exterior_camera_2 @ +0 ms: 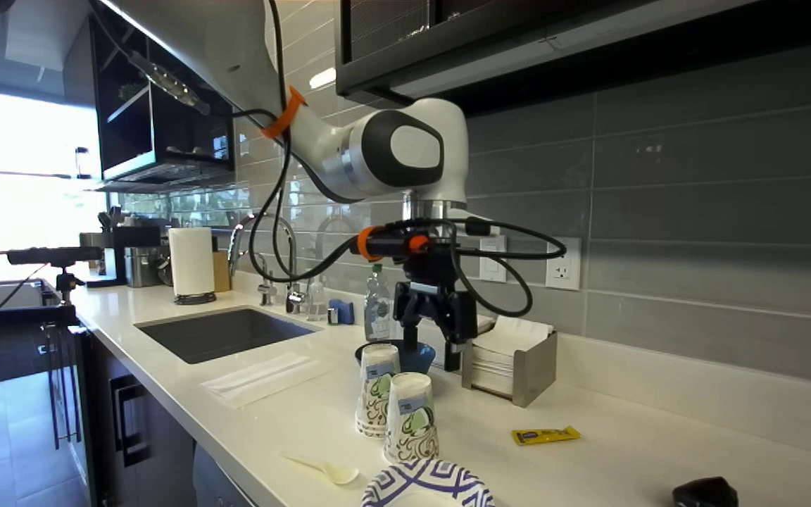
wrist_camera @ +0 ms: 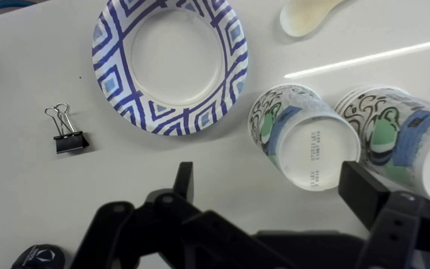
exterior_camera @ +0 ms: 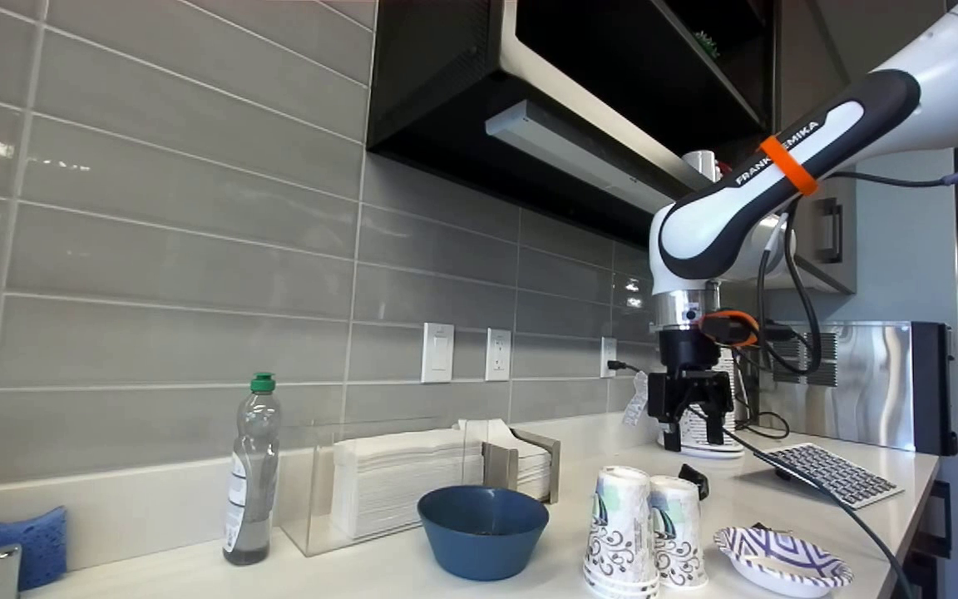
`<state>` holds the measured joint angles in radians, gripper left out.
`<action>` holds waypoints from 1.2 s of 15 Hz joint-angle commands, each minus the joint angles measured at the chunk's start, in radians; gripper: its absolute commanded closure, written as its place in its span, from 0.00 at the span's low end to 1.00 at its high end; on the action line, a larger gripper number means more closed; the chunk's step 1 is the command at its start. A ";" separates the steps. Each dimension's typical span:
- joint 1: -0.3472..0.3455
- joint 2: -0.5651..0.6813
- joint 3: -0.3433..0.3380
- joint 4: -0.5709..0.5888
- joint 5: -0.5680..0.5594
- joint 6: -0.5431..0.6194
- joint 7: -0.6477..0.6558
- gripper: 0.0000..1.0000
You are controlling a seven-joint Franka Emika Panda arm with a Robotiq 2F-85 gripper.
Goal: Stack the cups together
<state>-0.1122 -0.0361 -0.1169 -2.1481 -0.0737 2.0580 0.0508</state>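
Counter edge (exterior_camera_2: 184,417): slants from the left side to the bottom middle in an exterior view, and cuts the upper left corner in the wrist view
Room on the counter (wrist_camera: 140,168): a white stretch left of centre in the wrist view, between clip (wrist_camera: 68,142) and cups (wrist_camera: 304,138); another at lower right in an exterior view, around the packet (exterior_camera_2: 545,436)
Cabinet (exterior_camera: 462,83): overhead, across the upper middle in an exterior view
Gripper (exterior_camera: 694,433): fingers spread wide, raised over the counter, just above and right of the cups in an exterior view
Cord (exterior_camera: 849,512): trails past the keyboard (exterior_camera: 837,470) to the lower right in an exterior view
Plate (wrist_camera: 177,56): upper left of centre in the wrist view, near the cups
Spoon (exterior_camera_2: 338,473): bottom, left of middle, in an exterior view
Bowl (exterior_camera: 483,537): lower middle in an exterior view, left of the cups
Napkins (exterior_camera: 412,478): behind the bowl
Bottle (exterior_camera: 253,482): lower left in an exterior view
Cups: two upside-down columns side by side, right half of the wrist view; one shows several rims at its foot; how many are nested, or whether the columns touch, cannot be told
Singles: one bowl, one plate, one spoon, one packet, one clip, one bottle, one keyboard
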 commanded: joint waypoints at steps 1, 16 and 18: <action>-0.014 0.026 -0.013 0.000 0.014 -0.010 -0.013 0.00; -0.024 0.086 -0.021 0.007 0.092 0.011 -0.114 0.48; -0.025 0.089 -0.020 0.010 0.100 0.007 -0.121 0.62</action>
<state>-0.1284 0.0403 -0.1354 -2.1484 -0.0101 2.0598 -0.0328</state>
